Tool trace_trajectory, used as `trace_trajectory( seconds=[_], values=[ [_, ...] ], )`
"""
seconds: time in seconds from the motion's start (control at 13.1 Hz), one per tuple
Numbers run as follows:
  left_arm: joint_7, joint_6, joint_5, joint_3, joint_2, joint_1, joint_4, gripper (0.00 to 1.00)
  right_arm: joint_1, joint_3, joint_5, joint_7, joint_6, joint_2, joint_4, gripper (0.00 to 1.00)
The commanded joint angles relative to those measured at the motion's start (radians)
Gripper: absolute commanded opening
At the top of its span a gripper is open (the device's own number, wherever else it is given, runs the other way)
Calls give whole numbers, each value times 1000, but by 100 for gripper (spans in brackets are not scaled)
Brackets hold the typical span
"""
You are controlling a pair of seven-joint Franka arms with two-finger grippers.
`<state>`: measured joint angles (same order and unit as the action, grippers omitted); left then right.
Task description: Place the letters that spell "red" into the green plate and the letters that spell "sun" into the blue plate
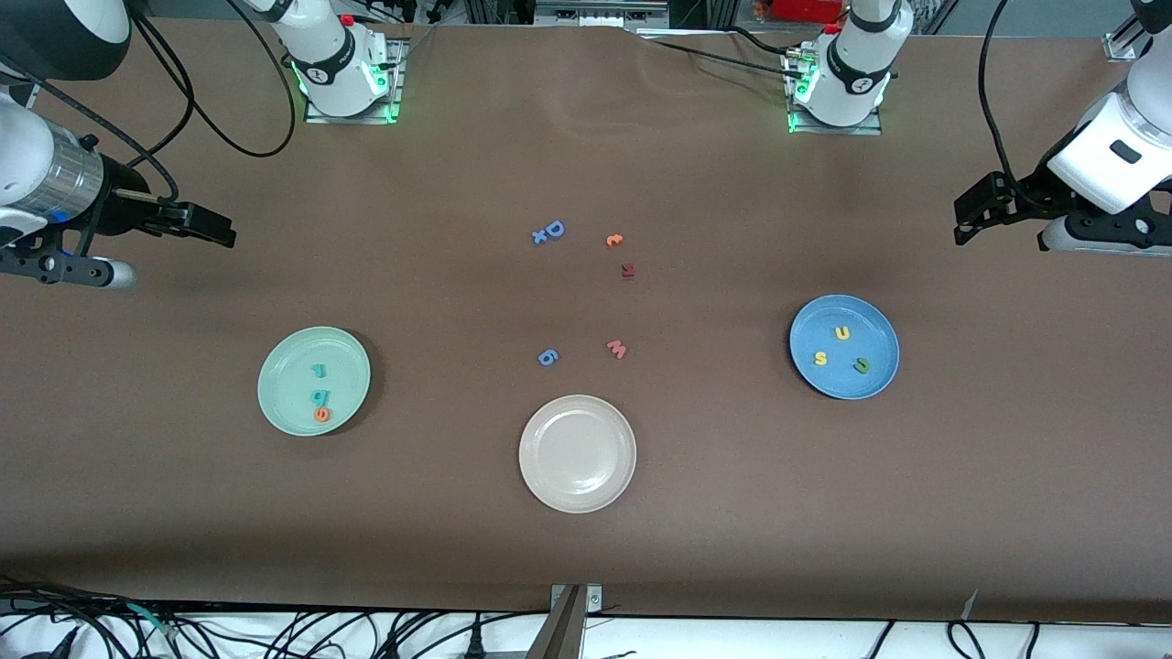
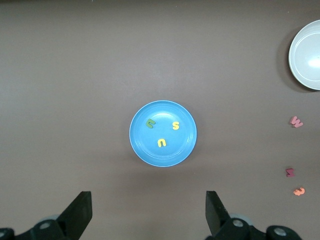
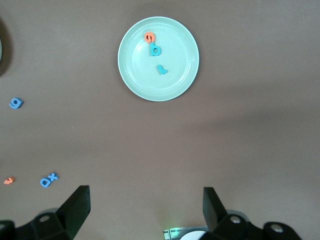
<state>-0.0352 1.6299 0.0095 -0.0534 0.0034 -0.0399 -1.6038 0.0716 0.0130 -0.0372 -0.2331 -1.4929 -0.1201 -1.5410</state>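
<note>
Sorting looks finished from where I sit. Biggest stuff first: the green plate (image 1: 314, 381) sits toward my right arm's end of the table, the blue plate (image 1: 843, 346) toward my left arm's end, and the beige plate (image 1: 577, 453) between them, nearest the front camera, has nothing in it.

My left gripper (image 2: 147, 212) hangs high over the table by the blue plate, jaws spread wide, holding nothing. My right gripper (image 3: 145, 210) does the same up by the green plate. Both are pulled back, I'd say because nothing's left to grab.

The "red" letters (image 1: 320, 397) lie in the green plate, the "sun" letters (image 1: 841, 349) in the blue. The leftover letters (image 1: 586, 291) stay mid-table since they spell neither word.
</note>
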Motion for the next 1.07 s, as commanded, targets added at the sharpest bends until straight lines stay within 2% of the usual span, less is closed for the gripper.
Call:
trace_trajectory(
  seconds=[0.0,0.61,0.99],
  values=[
    [-8,2,-17,10,-17,-11,-13,100,10,-4,49,47,13,10,12,100],
    [-15,-7,-19,10,-2,-12,-4,100,11,-5,46,49,13,8,12,100],
    [-9,-68,-17,10,0,-12,-2,100,23,-4,46,46,11,-1,18,100]
  ],
)
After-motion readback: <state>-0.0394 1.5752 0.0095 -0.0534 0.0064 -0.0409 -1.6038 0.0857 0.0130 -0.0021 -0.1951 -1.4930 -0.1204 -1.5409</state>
